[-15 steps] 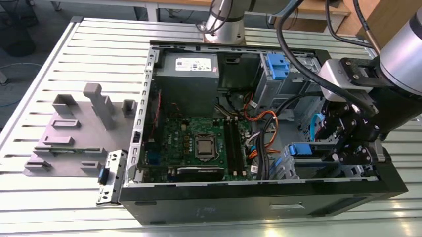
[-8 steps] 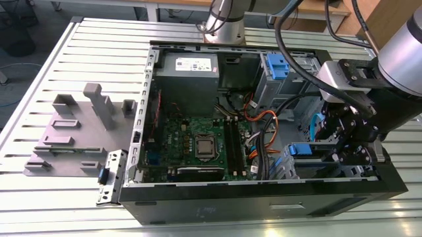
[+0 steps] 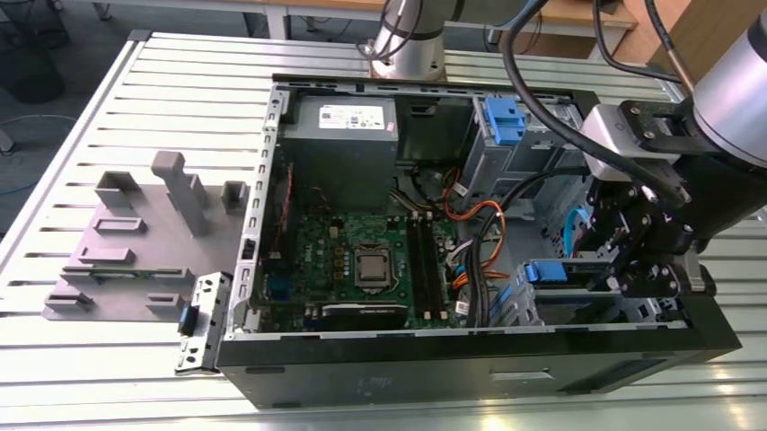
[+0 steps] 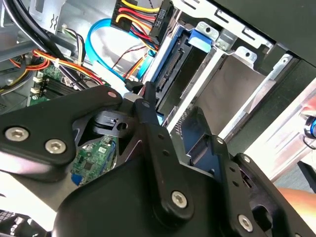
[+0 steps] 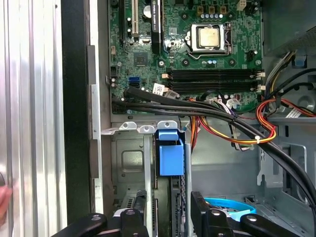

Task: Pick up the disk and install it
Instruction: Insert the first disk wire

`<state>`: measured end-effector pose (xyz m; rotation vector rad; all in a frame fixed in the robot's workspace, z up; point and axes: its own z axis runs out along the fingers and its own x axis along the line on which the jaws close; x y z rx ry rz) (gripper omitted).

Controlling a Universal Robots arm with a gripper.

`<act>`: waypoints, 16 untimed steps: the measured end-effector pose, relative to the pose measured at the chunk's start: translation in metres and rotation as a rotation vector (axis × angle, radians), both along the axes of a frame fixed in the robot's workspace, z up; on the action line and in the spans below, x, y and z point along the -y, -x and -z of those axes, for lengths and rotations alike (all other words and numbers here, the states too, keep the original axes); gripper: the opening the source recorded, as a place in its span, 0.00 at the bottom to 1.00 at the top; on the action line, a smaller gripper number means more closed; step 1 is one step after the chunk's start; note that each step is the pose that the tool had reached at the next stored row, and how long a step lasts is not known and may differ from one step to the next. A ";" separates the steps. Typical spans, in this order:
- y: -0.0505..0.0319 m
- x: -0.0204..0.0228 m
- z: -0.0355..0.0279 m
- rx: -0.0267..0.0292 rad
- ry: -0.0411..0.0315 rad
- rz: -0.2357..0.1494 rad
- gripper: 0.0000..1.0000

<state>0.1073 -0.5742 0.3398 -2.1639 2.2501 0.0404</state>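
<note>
So the disk (image 5: 171,157) is slotted on edge in the grey drive cage (image 5: 129,163) at the front corner of the computer case (image 3: 480,359), with its blue rail end poking out of the cage. The gripper (image 5: 170,211) is down inside the case right at that slot. Honestly I can't tell whether it's clamped on the disk or just loose around it (its own black linkage covers the contact spot in the second wrist view).

It's crowded in there. A bundle of black cables (image 5: 197,111) runs across the case between the motherboard (image 5: 148,59) and the cage, just beside the disk's blue end. Orange, red and yellow wires (image 5: 256,138) loop next to them, and a light blue cable (image 5: 227,203) curls right by the gripper. The power supply (image 3: 341,135) is in the diagonally opposite corner of the case, with a second cage with a blue latch (image 3: 504,121) near it. Outside the case, on the exterior view's left, a grey fixture (image 3: 132,242) sits on the slatted table (image 3: 180,81).
</note>
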 end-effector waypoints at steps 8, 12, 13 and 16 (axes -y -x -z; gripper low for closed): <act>0.0000 0.0000 -0.0010 0.0000 0.0002 0.000 0.48; 0.0000 0.0000 -0.0011 0.0000 0.0001 0.000 0.48; 0.0000 0.0001 -0.0016 0.0000 0.0005 0.000 0.48; 0.0000 0.0000 -0.0060 0.0000 0.0002 0.000 0.48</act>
